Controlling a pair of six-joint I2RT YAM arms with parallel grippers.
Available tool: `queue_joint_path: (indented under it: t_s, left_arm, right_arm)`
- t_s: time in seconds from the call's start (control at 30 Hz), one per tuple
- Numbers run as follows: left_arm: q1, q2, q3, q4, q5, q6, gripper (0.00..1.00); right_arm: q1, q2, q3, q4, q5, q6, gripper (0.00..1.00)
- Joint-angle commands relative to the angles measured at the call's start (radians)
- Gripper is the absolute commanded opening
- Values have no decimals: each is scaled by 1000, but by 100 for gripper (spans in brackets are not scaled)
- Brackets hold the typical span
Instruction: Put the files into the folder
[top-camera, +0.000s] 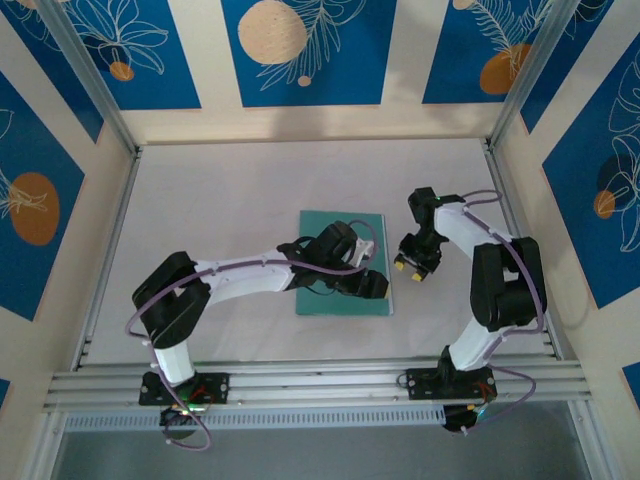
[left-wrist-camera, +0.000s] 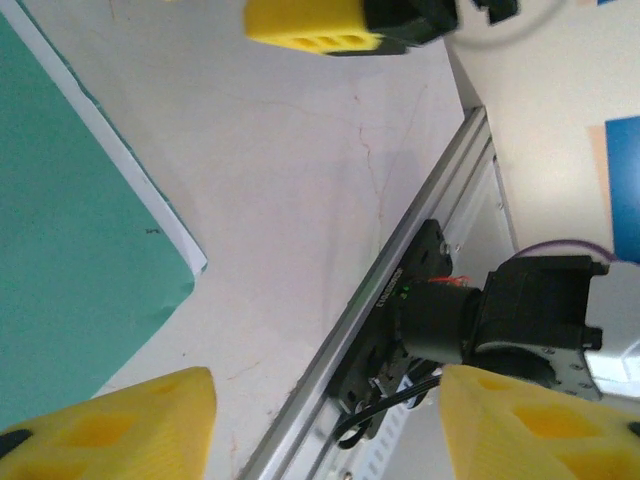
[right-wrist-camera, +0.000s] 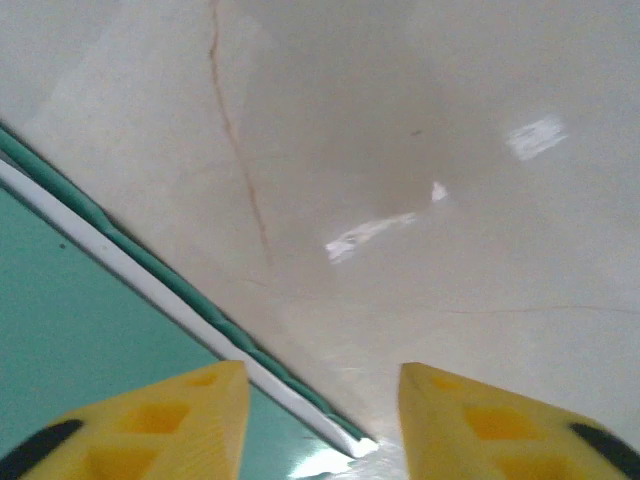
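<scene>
Spread, empty, the right gripper (right-wrist-camera: 320, 425) hangs just right of the folder (right-wrist-camera: 80, 340), along its long edge where the files (right-wrist-camera: 150, 286) peek white. The left gripper (left-wrist-camera: 325, 430), also spread, hovers over it.

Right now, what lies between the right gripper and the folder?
Nothing but a narrow strip of bare table separates the right gripper from the folder, seen from the top external view.

Top: from high behind the near edge, looking down over the whole table (top-camera: 230, 190). Both wrists: close above it, sharing the folder's (left-wrist-camera: 70, 250) right edge.
</scene>
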Motion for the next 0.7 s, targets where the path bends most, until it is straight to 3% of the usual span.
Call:
queue_joint_path:
  t_s: [0.0, 0.03, 0.07, 0.13, 0.17, 0.37, 0.53, 0.67]
  left_arm:
    - [2, -40, 22, 25, -19, -5, 65]
    - [7, -57, 19, 25, -34, -9, 72]
    - [16, -80, 13, 20, -59, -11, 74]
    - [40, -136, -4, 12, -115, -21, 96]
    - [58, -168, -16, 14, -136, -24, 100]
    - [198, -351, -84, -34, -211, -8, 100]
    - [323, -538, -146, -222, -447, 35, 100]
    - [376, -635, -131, -494, -805, 80, 100]
  right_arm:
    - [-4, -64, 61, -79, 102, 9, 62]
    - [-4, -82, 73, -86, 118, 9, 75]
    - [-2, -108, 87, -86, 128, 0, 99]
    - [6, -174, 119, -57, 133, -48, 99]
    - [18, -214, 134, -33, 136, -79, 99]
    - [34, -417, 178, 131, 167, -258, 99]
    - [33, -510, 108, 188, 418, -241, 99]
    - [0, -700, -280, 712, 368, -499, 99]
